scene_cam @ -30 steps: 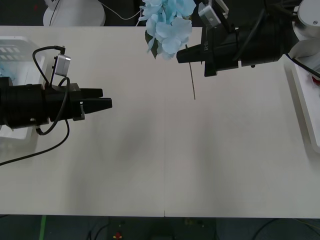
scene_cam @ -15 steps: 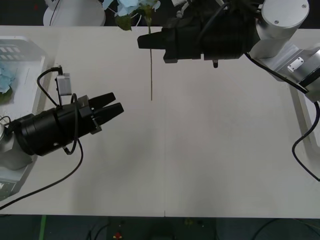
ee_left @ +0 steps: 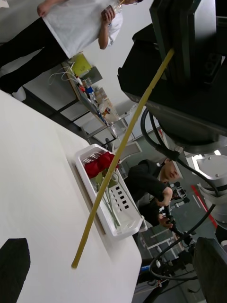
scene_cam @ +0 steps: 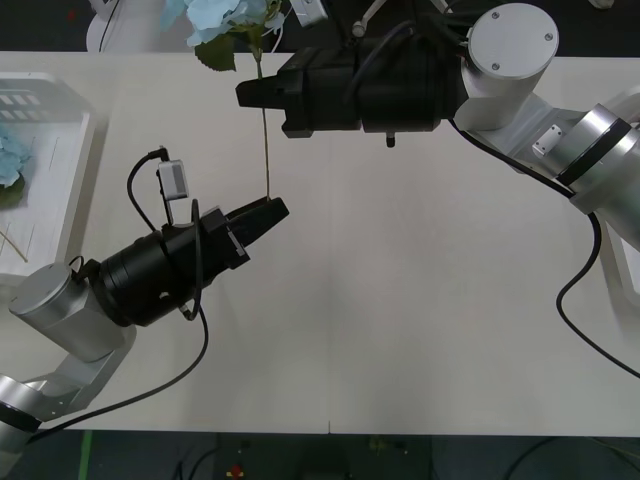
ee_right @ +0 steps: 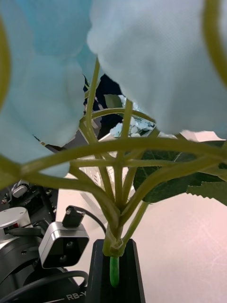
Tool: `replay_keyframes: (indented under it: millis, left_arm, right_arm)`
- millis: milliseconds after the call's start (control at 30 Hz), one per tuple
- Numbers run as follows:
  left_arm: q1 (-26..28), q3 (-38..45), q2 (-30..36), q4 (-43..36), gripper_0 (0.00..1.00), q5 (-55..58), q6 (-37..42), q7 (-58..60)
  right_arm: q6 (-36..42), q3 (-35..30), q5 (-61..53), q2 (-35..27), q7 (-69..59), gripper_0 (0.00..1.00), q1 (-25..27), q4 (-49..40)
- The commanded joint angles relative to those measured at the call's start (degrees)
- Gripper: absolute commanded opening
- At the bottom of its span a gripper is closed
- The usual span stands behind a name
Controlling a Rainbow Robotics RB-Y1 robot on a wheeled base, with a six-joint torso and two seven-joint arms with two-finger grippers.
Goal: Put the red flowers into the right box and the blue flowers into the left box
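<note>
My right gripper [scene_cam: 246, 94] is shut on the thin stem of a blue flower [scene_cam: 226, 14], held in the air over the table's far side. In the right wrist view the stem sits clamped in the right gripper [ee_right: 114, 271], below the pale blue petals [ee_right: 156, 61]. The stem hangs down to my left gripper [scene_cam: 273, 209]. My left gripper [ee_left: 111, 265] is open, with the stem's lower end [ee_left: 77, 262] between its fingers, untouched. The left box [scene_cam: 62, 117] holds a blue flower [scene_cam: 8, 156]. In the right box [ee_left: 124, 229] lie red flowers [ee_left: 100, 164].
The white tabletop [scene_cam: 420, 300] is bare in the middle and at the front. My right arm [scene_cam: 560, 140] stretches across the far right of the table. A cable [scene_cam: 140, 195] loops from my left wrist. People stand in the room behind.
My right gripper has carried the blue flower leftwards along the table's far side. My left arm has swung inward until its open fingers stand at the stem's lower end.
</note>
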Motion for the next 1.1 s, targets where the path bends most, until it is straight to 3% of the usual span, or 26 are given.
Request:
replay_keyframes:
  millis: [33, 100, 200, 267, 333, 933, 967, 1000, 1100]
  left_arm:
    - [-3.6, -0.7, -1.5, -0.8, 1.00, 0.7, -2.9, -3.4]
    - [-4.6, -0.7, -1.8, -0.7, 0.98, 0.5, -4.6, -3.4]
    - [-5.5, -0.7, -2.0, -0.8, 0.82, 0.5, -6.7, -3.4]
    - [-6.0, -0.7, -2.0, -0.8, 0.53, 0.5, -7.2, -3.4]
    - [-6.0, -0.7, -2.0, -0.8, 0.02, 0.5, -7.4, -3.4]
    - [-5.9, -1.0, -1.5, -0.7, 0.00, -2.1, -7.7, -3.4]
    - [-5.9, -1.0, -1.5, -0.8, 0.00, -2.1, -7.7, -3.4]
    - [-5.9, -1.0, -1.5, -0.8, 0.00, -2.1, -7.7, -3.4]
    - [-5.9, -1.0, -1.5, -0.7, 0.00, -2.0, -7.7, -3.4]
  right_arm:
    - [0.7, 0.9, 1.4, 1.1, -1.2, 0.00, -3.4, -2.1]
    - [1.0, 1.0, 1.6, 1.2, -1.4, 0.00, -3.4, -2.1]
    - [0.9, 1.0, 1.6, 1.2, -1.7, 0.00, -3.4, -2.1]
    - [1.0, 1.0, 1.6, 1.2, -1.8, 0.00, -3.4, -2.1]
    - [0.9, 1.0, 1.6, 1.2, -1.9, 0.00, -3.4, -2.1]
    - [0.7, 1.0, 1.6, 0.9, -2.7, 0.00, -3.4, -2.1]
    - [0.7, 1.0, 1.6, 0.8, -2.7, 0.07, -3.4, -2.1]
    - [0.7, 1.0, 1.6, 0.8, -2.8, 0.28, -3.4, -2.1]
    - [0.1, 1.0, 1.6, 0.5, -2.9, 0.59, -3.4, -2.1]
